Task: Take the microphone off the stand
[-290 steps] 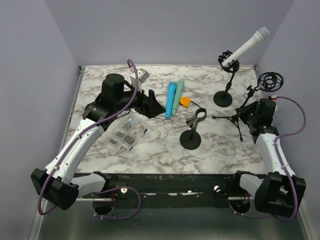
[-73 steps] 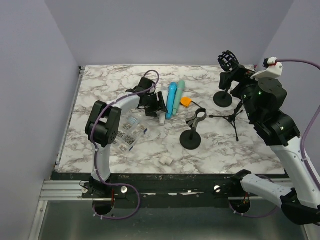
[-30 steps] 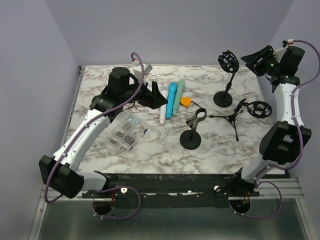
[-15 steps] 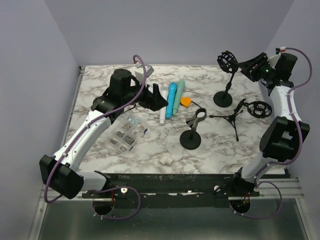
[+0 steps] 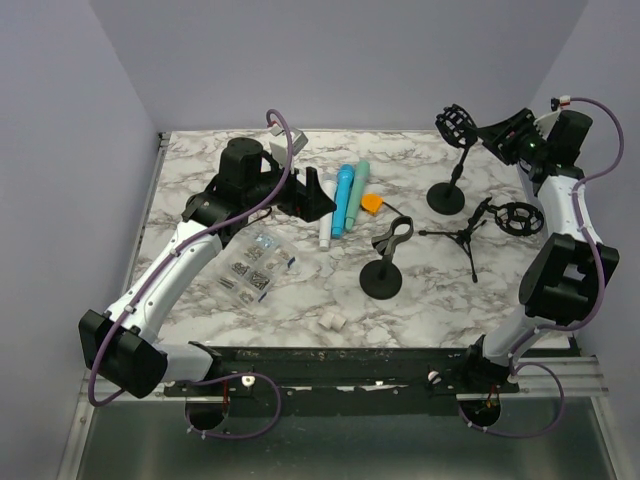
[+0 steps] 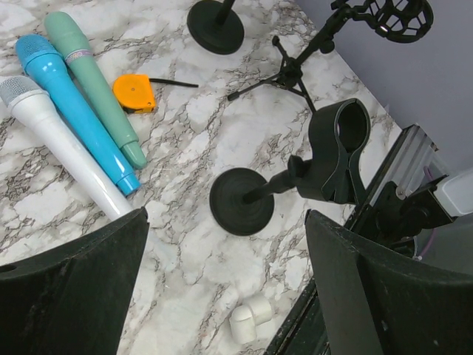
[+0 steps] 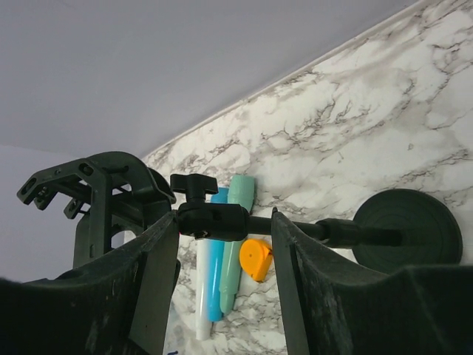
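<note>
The white microphone (image 5: 326, 231) lies flat on the marble table beside a blue one (image 5: 342, 200) and a teal one (image 5: 358, 183); it also shows in the left wrist view (image 6: 52, 133). The round-base stand (image 5: 447, 196) carries an empty black shock mount (image 5: 455, 120). My right gripper (image 5: 486, 130) grips the stand just right of that mount; in the right wrist view the gripper (image 7: 224, 218) has its fingers on either side of the stand's swivel joint (image 7: 211, 220). My left gripper (image 5: 318, 200) is open and empty above the microphones, also open in the left wrist view (image 6: 227, 218).
A clip stand (image 5: 384, 262) stands mid-table and a tripod stand with a second shock mount (image 5: 518, 217) at the right. An orange tape measure (image 5: 370, 203), a clear parts box (image 5: 252, 266) and a white pipe elbow (image 5: 332, 322) lie on the table (image 5: 440, 300).
The white microphone, in the shock mount 9.7 s ago, now lies beside the blue one. Over the last second my right gripper has come in to the empty mount; the left has barely moved.
</note>
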